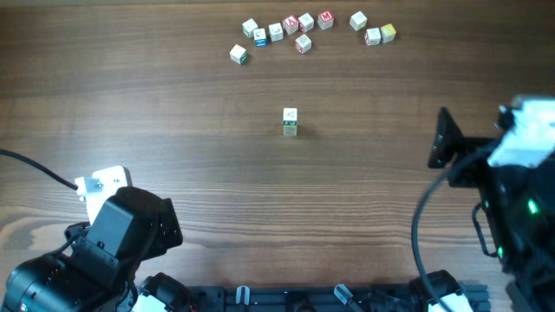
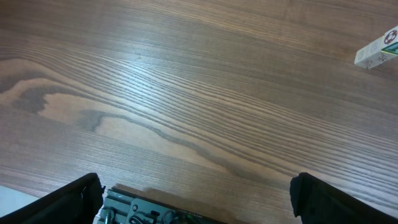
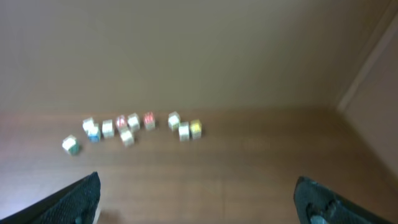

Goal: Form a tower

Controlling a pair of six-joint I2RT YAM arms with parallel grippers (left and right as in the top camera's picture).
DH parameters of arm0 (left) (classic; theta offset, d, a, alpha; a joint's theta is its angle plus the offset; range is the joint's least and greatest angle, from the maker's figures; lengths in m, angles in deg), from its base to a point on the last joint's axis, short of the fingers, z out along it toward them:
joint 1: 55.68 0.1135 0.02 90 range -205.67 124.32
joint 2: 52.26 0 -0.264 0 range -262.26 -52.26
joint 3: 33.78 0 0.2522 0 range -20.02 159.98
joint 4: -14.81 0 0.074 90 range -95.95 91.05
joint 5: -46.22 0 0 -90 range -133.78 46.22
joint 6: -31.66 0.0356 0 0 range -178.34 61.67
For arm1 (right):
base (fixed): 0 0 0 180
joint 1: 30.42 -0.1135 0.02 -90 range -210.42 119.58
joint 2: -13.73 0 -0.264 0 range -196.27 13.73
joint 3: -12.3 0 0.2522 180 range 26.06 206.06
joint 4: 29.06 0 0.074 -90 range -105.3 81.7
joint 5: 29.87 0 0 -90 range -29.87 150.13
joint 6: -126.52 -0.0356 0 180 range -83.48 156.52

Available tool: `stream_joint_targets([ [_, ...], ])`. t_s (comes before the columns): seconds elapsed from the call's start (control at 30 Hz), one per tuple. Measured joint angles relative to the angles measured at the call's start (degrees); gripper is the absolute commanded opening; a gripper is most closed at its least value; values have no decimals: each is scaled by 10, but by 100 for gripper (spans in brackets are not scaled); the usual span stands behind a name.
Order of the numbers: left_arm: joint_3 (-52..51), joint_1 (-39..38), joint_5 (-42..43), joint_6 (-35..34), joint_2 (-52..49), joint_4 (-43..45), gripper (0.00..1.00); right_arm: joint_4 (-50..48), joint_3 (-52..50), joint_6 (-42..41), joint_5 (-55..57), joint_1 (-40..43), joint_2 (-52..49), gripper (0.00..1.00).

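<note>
- Standing upright near the middle of the desk (image 1: 173, 113), the tower (image 1: 290, 122) is one cube wide, with a cream top face and a greenish side toward the near edge.
- Nothing touches the tower; both arms are well apart from it.
- Loose cubes (image 1: 303, 28) lie in a ragged row near the far edge of the desk, well beyond the tower, showing red, blue and green marks.
- One green-marked cube (image 1: 238, 54) sits a little apart at the left end of that row, and a yellow-sided cube (image 1: 388, 32) closes the right end.
- The left arm (image 1: 95, 251) sits at the near left corner of the desk.
- The left gripper (image 2: 196, 196) is spread wide and holds nothing; its dark fingers (image 2: 68, 202) show only at the two lower corners of the left wrist view, over bare wood.
- In that same view the tower appears as a pale stack cut off by the upper right edge.
- The right arm (image 1: 512, 191) is at the right edge of the desk.
- The right gripper (image 3: 196, 196) is also spread wide and empty, with its fingers (image 3: 78, 199) at the lower corners of a blurred view.
- That view faces the loose cubes far ahead; the blur hides their marks.
</note>
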Motion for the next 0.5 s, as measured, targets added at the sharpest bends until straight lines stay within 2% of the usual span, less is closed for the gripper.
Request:
stream_joint_targets([
  [0.13,0,0,0,0,0,0,100,-119,-137,37,-23,40,89,100],
  [0.23,0,0,0,0,0,0,100,-208,-274,49,-80,93,171,100],
  [0.27,0,0,0,0,0,0,100,-270,-334,49,-110,111,212,100],
  [0.37,0,0,0,0,0,0,100,-366,-453,47,-157,137,322,100],
  [0.5,0,0,0,0,0,0,100,-459,-582,12,-193,138,401,100],
])
